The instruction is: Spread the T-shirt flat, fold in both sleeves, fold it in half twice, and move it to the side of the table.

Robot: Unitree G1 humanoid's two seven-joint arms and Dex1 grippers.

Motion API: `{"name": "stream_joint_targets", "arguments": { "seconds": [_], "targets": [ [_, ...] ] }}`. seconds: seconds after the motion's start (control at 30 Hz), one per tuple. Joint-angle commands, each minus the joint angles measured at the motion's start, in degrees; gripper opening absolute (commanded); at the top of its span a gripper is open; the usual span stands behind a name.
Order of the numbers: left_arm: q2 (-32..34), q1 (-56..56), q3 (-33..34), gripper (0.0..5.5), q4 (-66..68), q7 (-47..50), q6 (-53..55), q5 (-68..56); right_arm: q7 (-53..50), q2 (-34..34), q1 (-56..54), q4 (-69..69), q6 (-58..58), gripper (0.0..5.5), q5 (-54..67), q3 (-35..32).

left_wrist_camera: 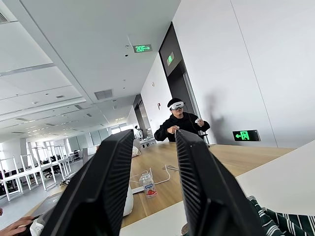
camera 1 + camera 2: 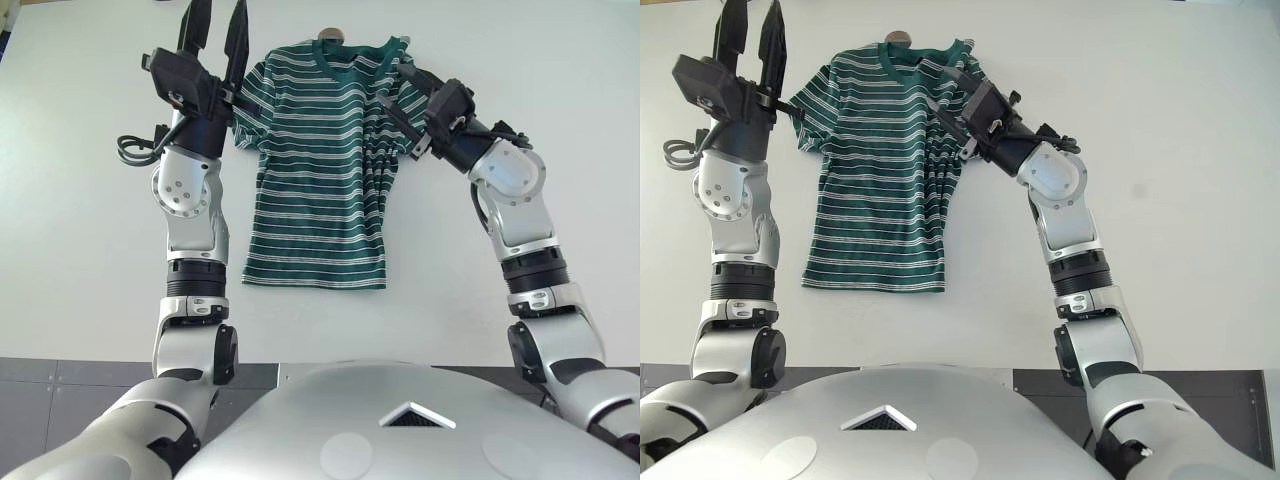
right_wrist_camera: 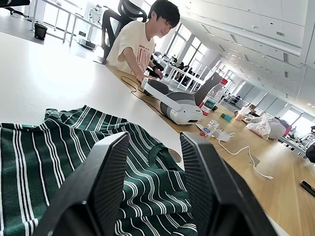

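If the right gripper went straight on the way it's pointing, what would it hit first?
Most likely not the T-shirt; the right gripper points about level above the striped fabric.

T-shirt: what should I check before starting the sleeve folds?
1. T-shirt on the table, front up: ok.
2. Spread flat: not ok, wrinkles bunch along its right side.
3. Left sleeve laid out, not yet folded: ok.
4. Right sleeve position: cannot tell, the right arm covers it.
5. Left gripper open, raised beside the left sleeve: ok.
6. Right gripper open over the shirt's right shoulder: ok.
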Motion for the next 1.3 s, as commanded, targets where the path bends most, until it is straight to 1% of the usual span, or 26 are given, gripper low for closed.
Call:
{"name": "stream_joint_targets", "arguments": {
  "seconds": [0.03,1.3],
  "targets": [
    [0.24,-0.38,-0.43,1.57,-0.28,-0.16,0.13,0.77,0.41,-1.04,-1.06,0.12,0.64,1.93,-0.13,-0.53],
    [0.25,-0.61,-1.03,1.57,0.69,-1.07,-1.53,0.56,0.20,-1.77,-1.68,-0.34,0.81,1.93,-0.22,-0.51]
  ]
}}
